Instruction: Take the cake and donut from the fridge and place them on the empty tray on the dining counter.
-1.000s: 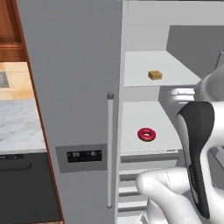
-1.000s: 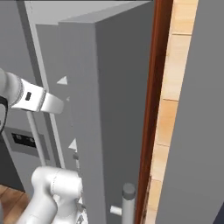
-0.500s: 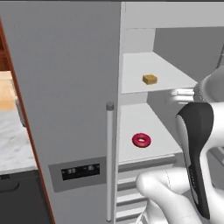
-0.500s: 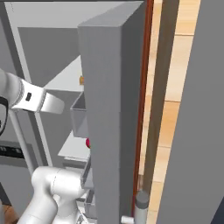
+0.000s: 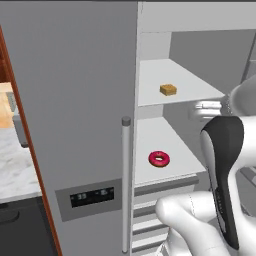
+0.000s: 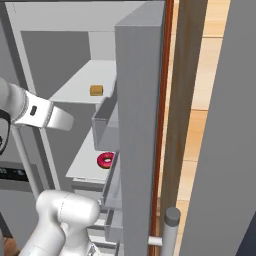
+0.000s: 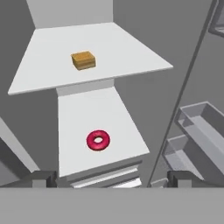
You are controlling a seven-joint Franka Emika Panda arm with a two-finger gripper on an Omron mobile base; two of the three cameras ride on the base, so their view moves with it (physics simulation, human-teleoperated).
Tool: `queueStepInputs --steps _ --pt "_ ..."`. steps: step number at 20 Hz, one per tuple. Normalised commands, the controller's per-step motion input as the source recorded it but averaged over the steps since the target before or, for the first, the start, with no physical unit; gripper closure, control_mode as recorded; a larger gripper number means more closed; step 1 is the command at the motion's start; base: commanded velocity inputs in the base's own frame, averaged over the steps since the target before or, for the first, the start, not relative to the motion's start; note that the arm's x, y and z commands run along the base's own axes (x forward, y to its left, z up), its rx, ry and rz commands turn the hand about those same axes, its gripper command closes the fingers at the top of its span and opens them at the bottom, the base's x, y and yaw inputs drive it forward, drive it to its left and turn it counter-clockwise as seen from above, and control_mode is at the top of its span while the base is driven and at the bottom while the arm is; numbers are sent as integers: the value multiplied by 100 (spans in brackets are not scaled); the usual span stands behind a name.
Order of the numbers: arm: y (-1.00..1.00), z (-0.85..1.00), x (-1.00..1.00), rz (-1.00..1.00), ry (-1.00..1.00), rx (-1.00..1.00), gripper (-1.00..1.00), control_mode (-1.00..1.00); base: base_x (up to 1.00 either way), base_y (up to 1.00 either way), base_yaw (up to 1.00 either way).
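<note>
The fridge (image 5: 75,100) stands with its right door (image 6: 140,125) swung open and white shelves showing. On the upper shelf sits the cake (image 5: 168,90) (image 6: 96,90) (image 7: 83,60), a small golden-tan block. The pink-red donut (image 5: 159,159) (image 6: 105,160) (image 7: 98,140) lies flat on the shelf below. My gripper (image 7: 113,179) hangs in front of the shelves, above and short of the donut. It is open, with its two dark tips far apart and nothing between them. The tray and the dining counter are out of view.
The closed left door carries a vertical bar handle (image 5: 126,185) and a dark dispenser panel (image 5: 92,196). Grey bins (image 7: 201,127) line the inside of the open door. Drawers (image 5: 160,220) sit under the donut's shelf. A marble worktop (image 5: 15,170) lies at the left.
The base has driven, so both base views have shifted. The fridge's inside now shows in the right base view. The cake and the donut lie where they were. The jaws stay open.
</note>
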Motion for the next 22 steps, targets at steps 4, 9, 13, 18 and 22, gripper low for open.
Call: queueStepInputs --steps 4,9,13,18,22 --pt "0 0 26 18 4 4 -100 -100 0 0 0" --pt "0 0 6 11 0 0 -100 -100 0 0 0" --pt "-2 0 22 7 0 0 -100 -100 0 0 0" --pt "-1 0 25 5 -8 0 -100 -100 0 0 0" --pt "0 0 32 7 -8 0 -100 -100 0 0 0"
